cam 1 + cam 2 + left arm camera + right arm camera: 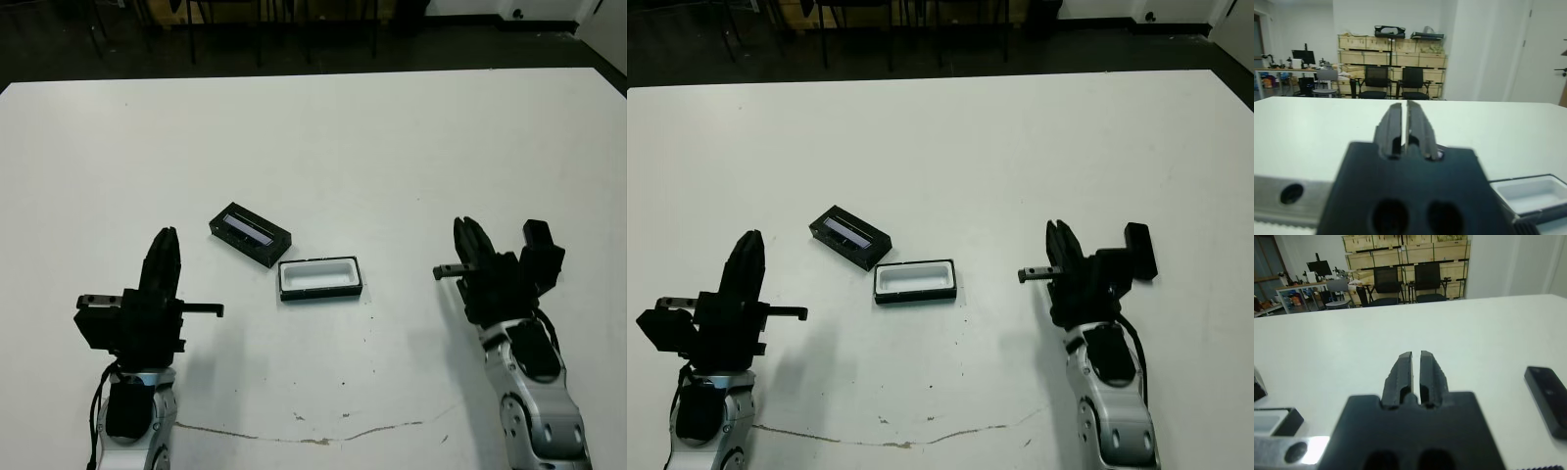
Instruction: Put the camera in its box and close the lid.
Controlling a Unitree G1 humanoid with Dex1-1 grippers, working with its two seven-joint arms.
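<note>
3 pieces, none put together yet. The camera [542, 257] lies flat on the white table [392, 147] just beside the right gripper [465, 227], on its outer side, well apart from the box [319, 278]. The box sits open and empty mid-table, with the lid [250, 235] right next to it, strip up. Both pincers are pinched narrow and hold nothing; the left gripper [168, 237] hangs near the lid. Looks like step 1, the camera pickup, hasn't begun. I'd say the right one has to spread its fingers and swing outward over the camera.
</note>
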